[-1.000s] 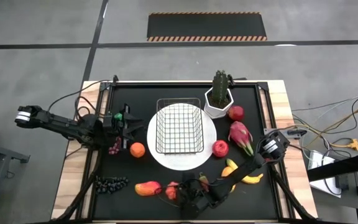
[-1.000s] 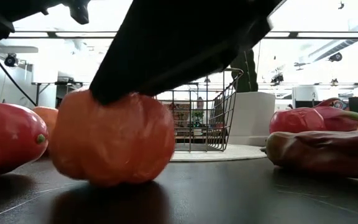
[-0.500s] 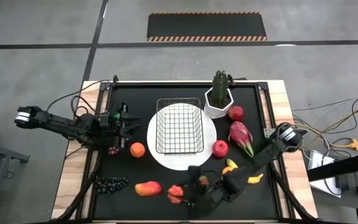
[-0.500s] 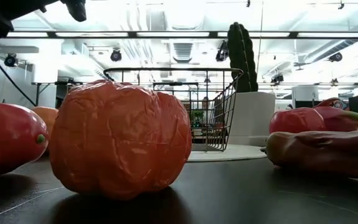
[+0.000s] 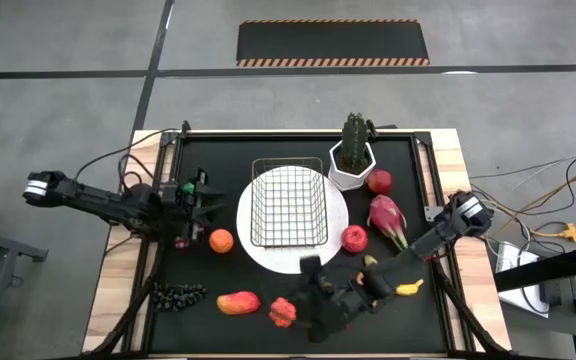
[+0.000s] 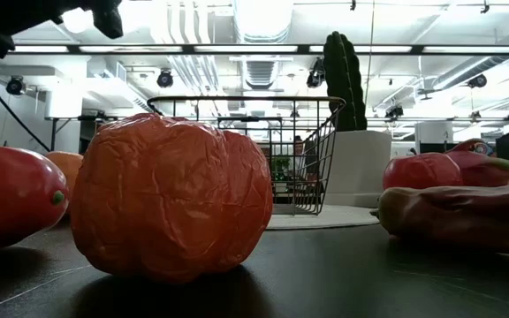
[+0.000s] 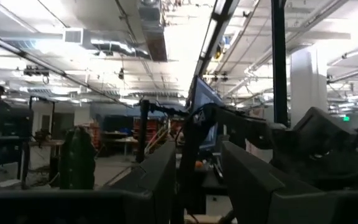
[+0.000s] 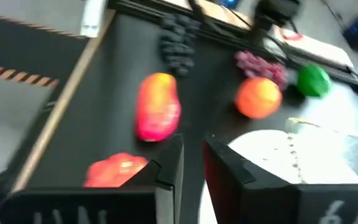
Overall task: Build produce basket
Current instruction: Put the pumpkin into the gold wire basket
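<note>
Crumpled red toy fruit (image 5: 283,312) lies just beside right gripper (image 5: 313,300); fingers nearly together, holding nothing; left gripper (image 5: 208,200) state unclear.

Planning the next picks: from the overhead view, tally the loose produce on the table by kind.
red apples: 2
grape bunches: 2
orange: 1
mango: 1
dragonfruit: 1
banana: 1
crinkled red fruit: 1
green piece: 1
yellow-orange piece: 1
Total: 11
</note>
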Robot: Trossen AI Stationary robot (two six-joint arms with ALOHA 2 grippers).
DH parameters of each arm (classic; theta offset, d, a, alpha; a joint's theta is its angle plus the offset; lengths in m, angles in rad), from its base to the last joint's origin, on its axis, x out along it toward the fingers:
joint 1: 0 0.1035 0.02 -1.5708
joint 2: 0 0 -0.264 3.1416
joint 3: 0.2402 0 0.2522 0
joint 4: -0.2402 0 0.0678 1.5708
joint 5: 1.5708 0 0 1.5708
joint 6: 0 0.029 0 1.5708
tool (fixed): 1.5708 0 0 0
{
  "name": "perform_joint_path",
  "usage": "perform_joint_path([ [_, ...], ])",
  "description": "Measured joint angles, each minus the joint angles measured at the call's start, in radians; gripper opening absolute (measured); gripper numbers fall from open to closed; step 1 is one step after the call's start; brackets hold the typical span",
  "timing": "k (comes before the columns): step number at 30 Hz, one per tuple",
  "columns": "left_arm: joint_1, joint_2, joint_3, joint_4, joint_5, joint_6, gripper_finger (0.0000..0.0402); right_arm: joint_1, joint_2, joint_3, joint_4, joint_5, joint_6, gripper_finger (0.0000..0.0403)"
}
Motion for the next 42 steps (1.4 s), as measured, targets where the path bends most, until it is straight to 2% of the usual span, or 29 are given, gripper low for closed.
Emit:
perform_joint_path([
  [5,0.000,0.071,0.012,0.047,0.014,-0.062,0.0112,0.075,-0.002,-0.197,0.249,0.037,-0.086,0.0022],
  [9,-0.008,0.165,0.025,0.146,0.026,-0.103,0.0112,0.086,0.001,-0.333,0.478,0.041,-0.089,0.0010],
  [13,-0.013,0.260,0.041,0.239,0.027,-0.104,0.0112,0.081,0.010,-0.394,0.498,0.019,-0.001,0.0023],
  [16,-0.013,0.313,0.048,0.310,0.027,-0.099,0.0112,0.082,0.004,-0.393,0.486,-0.011,0.030,0.0054],
  [19,-0.013,0.339,0.049,0.367,0.027,-0.097,0.0112,0.084,0.003,-0.369,0.448,-0.037,0.043,0.0103],
  [28,-0.013,0.313,0.044,0.390,0.027,-0.096,0.0112,0.103,0.003,-0.358,0.348,0.021,0.170,0.0316],
  [31,-0.013,0.301,0.041,0.386,0.024,-0.096,0.0112,0.092,0.003,-0.358,0.353,0.023,0.198,0.0368],
  [33,-0.013,0.295,0.040,0.387,0.024,-0.087,0.0112,0.080,0.019,-0.361,0.386,0.029,0.224,0.0382],
  [38,-0.012,0.282,0.034,0.383,0.022,-0.070,0.0112,0.060,0.119,-0.348,0.514,0.027,0.198,0.0386],
  [42,-0.012,0.272,0.033,0.384,0.022,-0.070,0.0112,0.045,0.199,-0.280,0.518,0.065,0.197,0.0386],
])
